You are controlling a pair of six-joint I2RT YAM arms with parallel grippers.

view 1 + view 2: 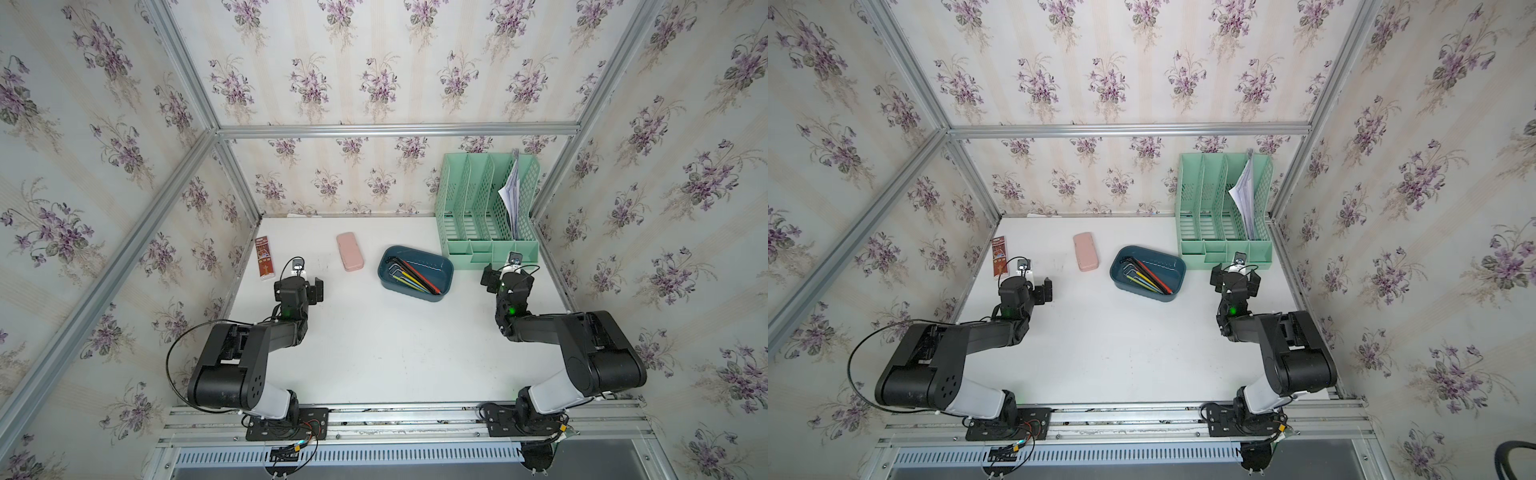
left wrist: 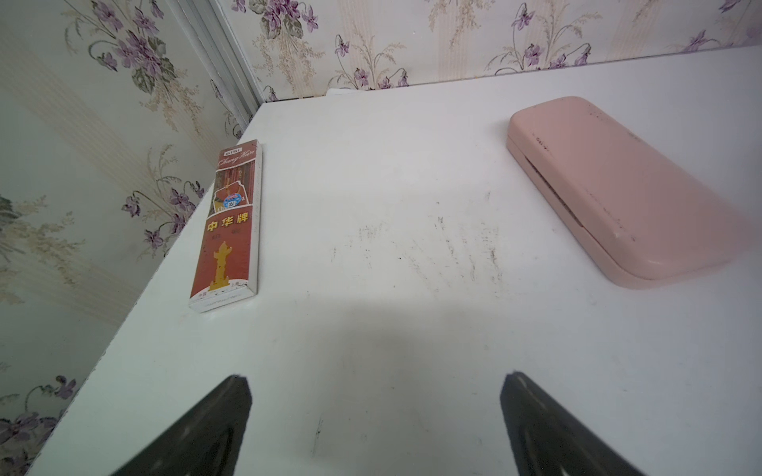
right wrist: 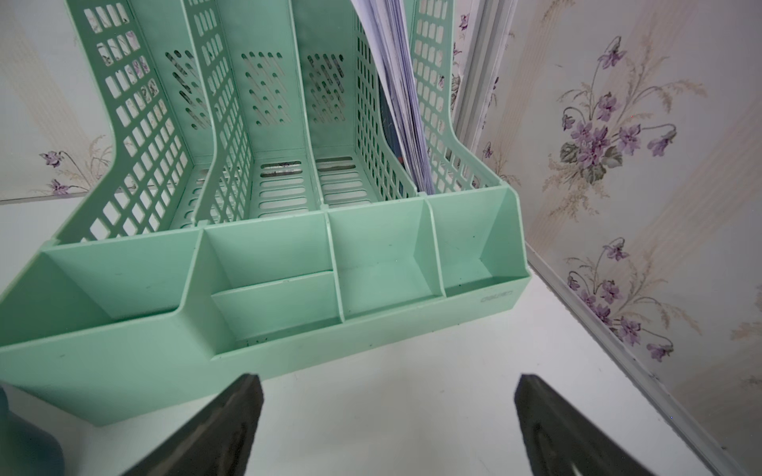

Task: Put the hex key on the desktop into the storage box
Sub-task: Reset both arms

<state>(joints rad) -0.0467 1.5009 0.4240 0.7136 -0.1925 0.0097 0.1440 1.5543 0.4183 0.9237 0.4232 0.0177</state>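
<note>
Your left claw (image 2: 375, 376) and right claw (image 3: 388, 377) both stand wide and empty, and the hex keys (image 1: 413, 276) already lie in the storage box (image 1: 424, 254), none visible on the worktop (image 1: 374, 345). A needless reach could nudge the box or hook a key out. Count: one box, one pink case (image 1: 350, 257), one green organiser (image 1: 478, 249), one red pack (image 1: 264, 257), roughly six overlapping keys.

Both top views look steeply down from high above the near edge, side by side, taking in the whole desktop (image 1: 374, 353). The left wrist view sits low and close over the far-left part, facing the pink case (image 2: 618, 193), which both top views share. The right wrist view closely faces the green organiser (image 3: 165, 358) at the far right, likewise shared.
</note>
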